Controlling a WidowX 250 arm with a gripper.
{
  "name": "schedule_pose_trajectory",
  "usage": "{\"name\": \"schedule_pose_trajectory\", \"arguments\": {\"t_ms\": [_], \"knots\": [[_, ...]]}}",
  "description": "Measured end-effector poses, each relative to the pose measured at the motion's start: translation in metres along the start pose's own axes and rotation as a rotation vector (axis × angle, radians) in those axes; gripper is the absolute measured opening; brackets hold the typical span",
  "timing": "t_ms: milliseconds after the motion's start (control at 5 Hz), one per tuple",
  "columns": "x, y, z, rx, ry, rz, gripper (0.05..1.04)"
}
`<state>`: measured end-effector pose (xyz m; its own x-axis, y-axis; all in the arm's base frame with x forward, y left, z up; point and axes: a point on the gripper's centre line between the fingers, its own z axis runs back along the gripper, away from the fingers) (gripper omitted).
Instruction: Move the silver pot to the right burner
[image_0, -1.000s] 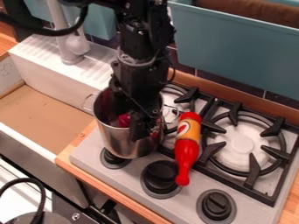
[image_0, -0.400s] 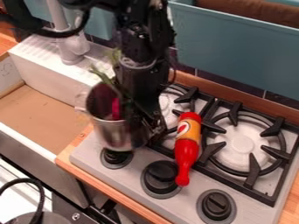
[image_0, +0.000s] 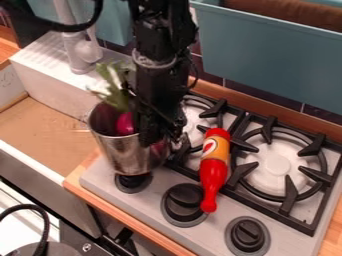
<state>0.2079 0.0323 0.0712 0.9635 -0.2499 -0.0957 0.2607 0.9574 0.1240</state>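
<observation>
Locate silver pot near left edge of stove, at gripper. Cannot tell whether gripping or open. Confirm hold; raise upright, clear of red bottle; lower centrally onto right burner.

Silver pot at the stove's front left, just beside the left burner. Can't tell if its base touches. Claw down at the pot's right side, covering part of the rim. Purple veg inside, green leaves sticking up past the rim. Red bottle lies between the burners, orange label up, tip toward the front knobs. Right burner has a black grate. Sink left of stove, tap behind.
</observation>
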Motion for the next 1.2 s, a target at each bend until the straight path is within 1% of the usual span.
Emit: {"name": "schedule_pose_trajectory", "arguments": {"t_ms": [200, 400, 600, 800, 1000, 1200], "knots": [[0.008, 0.003, 0.021, 0.022, 0.018, 0.093, 0.054], [0.016, -0.004, 0.039, 0.088, 0.02, 0.196, 0.054], [0.027, -0.013, 0.055, 0.118, 0.024, 0.268, 0.054], [0.039, -0.027, 0.077, 0.102, 0.044, 0.306, 0.054], [0.056, -0.054, 0.088, 0.072, 0.049, 0.295, 0.054], [0.07, -0.086, 0.092, 0.028, 0.027, 0.3, 0.054]]}}
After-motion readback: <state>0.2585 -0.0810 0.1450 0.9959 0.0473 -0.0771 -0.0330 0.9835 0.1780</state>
